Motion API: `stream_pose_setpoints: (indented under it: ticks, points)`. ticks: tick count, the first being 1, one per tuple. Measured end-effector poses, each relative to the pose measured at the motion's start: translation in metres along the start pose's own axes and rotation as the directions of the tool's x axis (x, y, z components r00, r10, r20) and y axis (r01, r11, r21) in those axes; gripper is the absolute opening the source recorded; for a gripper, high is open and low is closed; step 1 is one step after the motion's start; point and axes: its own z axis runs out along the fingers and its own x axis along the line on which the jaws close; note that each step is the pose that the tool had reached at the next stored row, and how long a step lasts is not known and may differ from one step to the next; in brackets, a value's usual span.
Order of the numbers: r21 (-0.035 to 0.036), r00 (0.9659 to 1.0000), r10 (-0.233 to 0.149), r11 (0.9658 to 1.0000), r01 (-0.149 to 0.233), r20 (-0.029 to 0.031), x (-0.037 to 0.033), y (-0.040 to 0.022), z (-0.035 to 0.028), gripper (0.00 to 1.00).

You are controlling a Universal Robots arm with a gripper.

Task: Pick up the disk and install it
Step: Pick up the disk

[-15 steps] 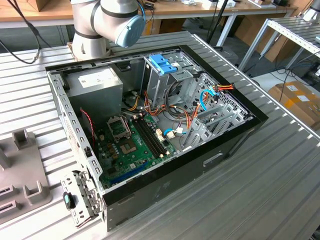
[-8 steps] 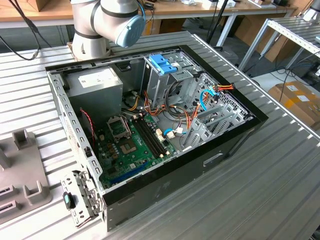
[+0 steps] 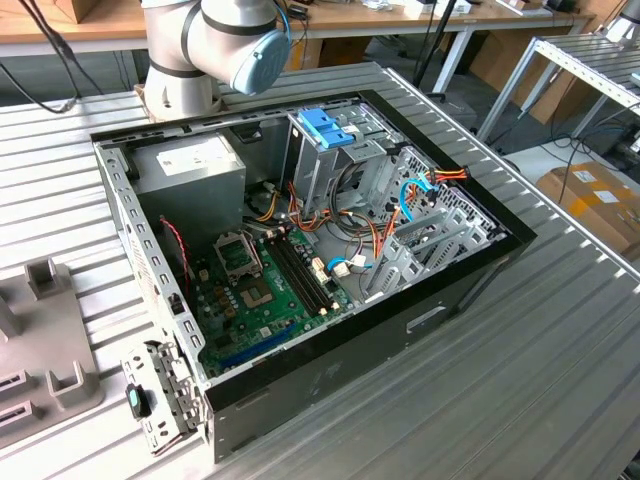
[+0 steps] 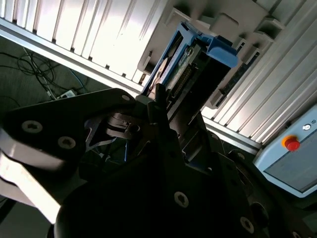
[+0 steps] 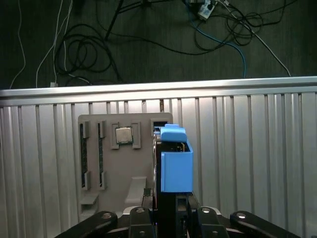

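In the first wrist view the disk (image 5: 174, 161), in its light-blue frame, is being held on edge, clamped between the fingers of the gripper (image 5: 171, 210). It is being held over the grey fixture tray (image 5: 106, 168) on the ribbed metal table (image 5: 247, 148); it is not touching the tray. In the exterior view the open computer case (image 3: 350, 340) is being shown standing near that tray

The disk (image 5: 176, 166) has a light-blue frame, the motherboard (image 3: 255, 300) is green, the ribbed table (image 3: 520, 380) silver, the gripper (image 5: 172, 210) black.
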Motion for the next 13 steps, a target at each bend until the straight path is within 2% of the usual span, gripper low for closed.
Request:
stream_pose_setpoints:
  ticks: [5, 11, 13]
  points:
    - [0.0, 1.0, 0.0, 1.0, 0.0, 0.0, 0.0, 0.0, -0.0135, 0.35]
    - [-0.0001, 1.0, 0.0, 1.0, 0.0, -0.0001, 0.0, -0.0001, -0.0213, 0.35]
    - [0.0, 1.0, 0.0, 1.0, 0.0, 0.0, 0.0, -0.0001, -0.0214, 0.35]
